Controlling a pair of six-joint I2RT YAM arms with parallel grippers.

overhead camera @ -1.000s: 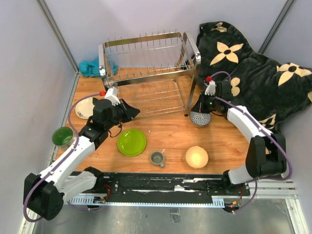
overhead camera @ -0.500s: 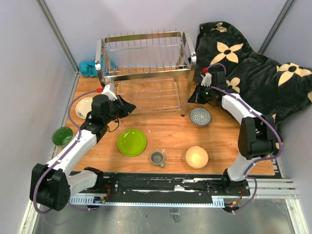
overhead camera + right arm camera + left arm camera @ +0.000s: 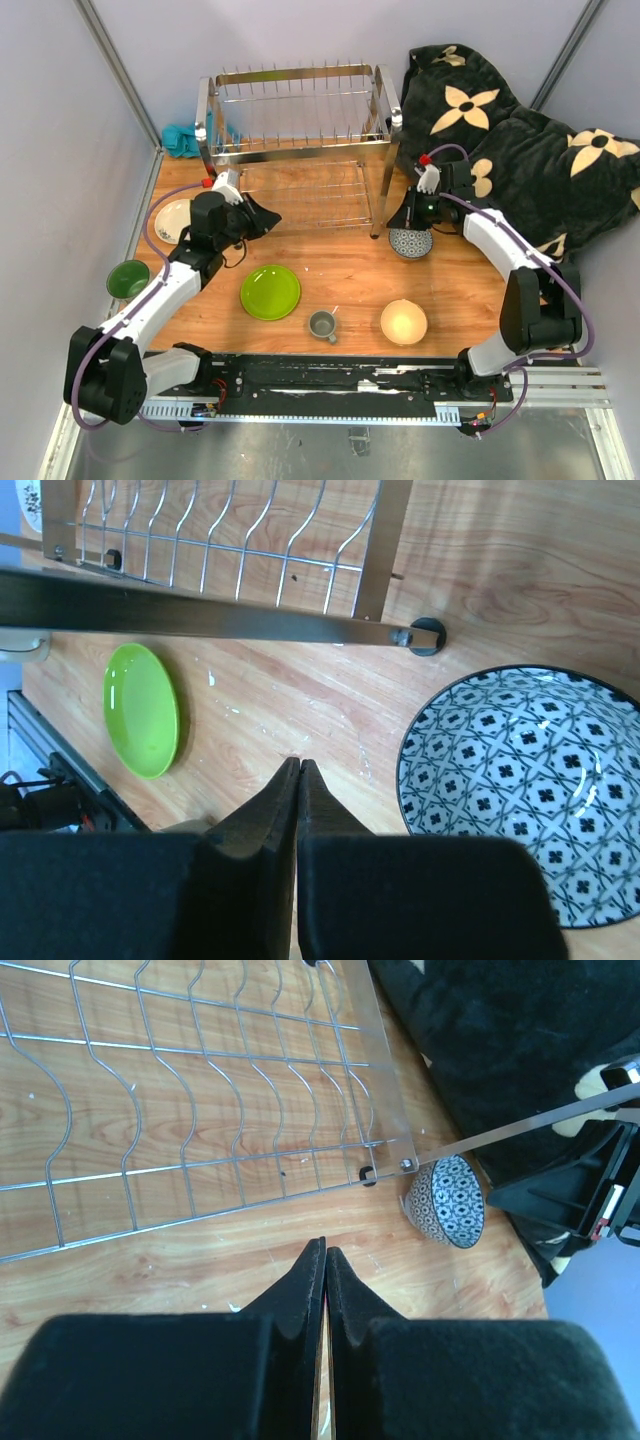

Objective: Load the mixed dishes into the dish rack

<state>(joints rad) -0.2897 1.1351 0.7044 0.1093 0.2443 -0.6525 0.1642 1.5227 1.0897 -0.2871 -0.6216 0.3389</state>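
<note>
Note the right gripper (image 3: 298,765) pinched fully together with nothing between the fingers, hanging just beside the blue-patterned small bowl (image 3: 525,790) and close to the foot of the dish rack (image 3: 300,150). Note the left gripper (image 3: 325,1250) likewise pressed closed and empty, aimed at the rack's lower shelf from the left. Taking that bowl as the likely pick: spread the right fingers before descending, straddle the near rim with 1 finger inside and 1 outside, pinch firmly, lift straight up clear of the rack's leg, then carry across to a shelf. Keep the left arm out of that path meanwhile. Count 6 dishes, all on the wooden table (image 3: 340,270) and 0 in the rack: 2 plates, namely the lime-green plate (image 3: 270,292) and the cream plate with black patch (image 3: 172,220); 3 bowls, namely the patterned one, the cream-yellow bowl (image 3: 404,322) and the bowl with green inside; 1 mug, namely the small grey mug (image 3: 321,324). Count also 1 rack at the far side, 1 teal cloth (image 3: 185,140) behind its left end, and 1 black flowered blanket (image 3: 520,130) on the right.
</note>
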